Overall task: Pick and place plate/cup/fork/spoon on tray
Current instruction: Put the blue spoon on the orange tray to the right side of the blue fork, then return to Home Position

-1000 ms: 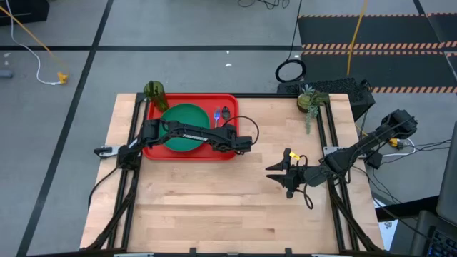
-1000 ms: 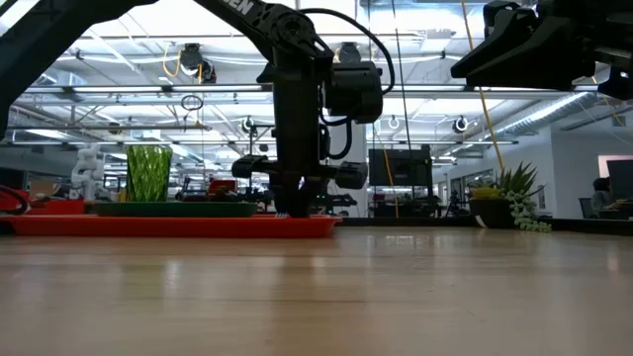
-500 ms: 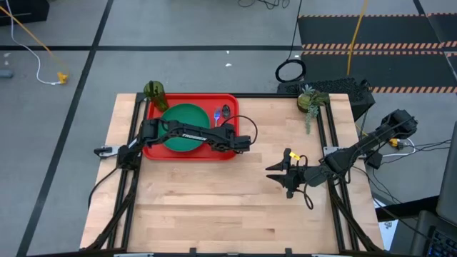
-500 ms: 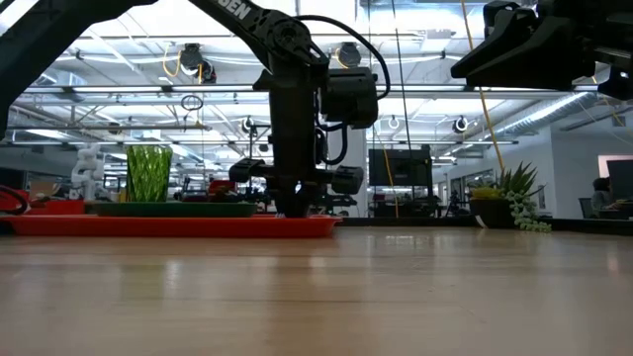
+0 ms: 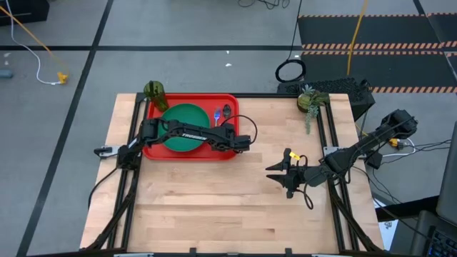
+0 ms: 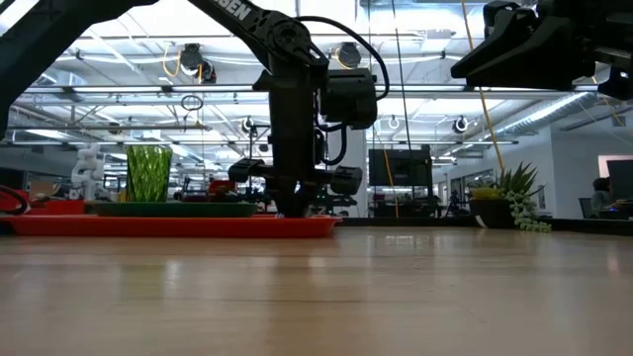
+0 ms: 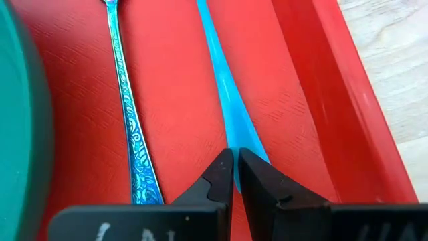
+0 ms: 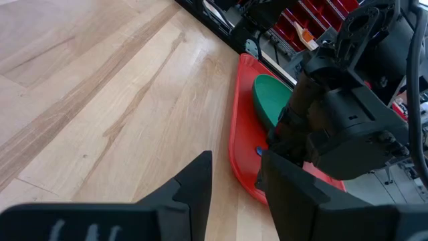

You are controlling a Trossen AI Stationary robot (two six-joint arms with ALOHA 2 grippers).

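The red tray [image 5: 191, 157] lies at the table's far left. On it the green plate [image 5: 182, 118] lies flat, and the fork [image 5: 217, 116] and spoon [image 5: 226, 112] lie side by side to the plate's right. The cup [image 5: 153, 91] stands upright at the tray's far left corner. My left gripper [image 5: 230, 140] points down at the tray's right end [image 6: 297, 208], nearly shut at the spoon's handle [image 7: 227, 120]. The fork's patterned handle [image 7: 134, 134] lies between the spoon and the plate [image 7: 17, 134]. My right gripper [image 5: 275, 175] hovers open and empty over the table's right middle [image 8: 237, 161]. My left gripper has the near end of the spoon's plain blue handle [image 7: 235, 150] between its two nearly shut fingers, coming from above and pointing down. The fingers hide the very end of the handle. The rest of the spoon lies flat on the tray floor, beside the right rim [image 7: 334, 120].
A small potted plant [image 5: 308, 100] stands at the table's far right corner. Bare wood stretches over the table's middle and near half [image 5: 214, 207]. The left arm [image 8: 341, 114] stands over the tray in the right wrist view.
My left gripper has shifted a little toward the table's left, staying down at the tray. The spoon, the fork and the plate lie where they were.
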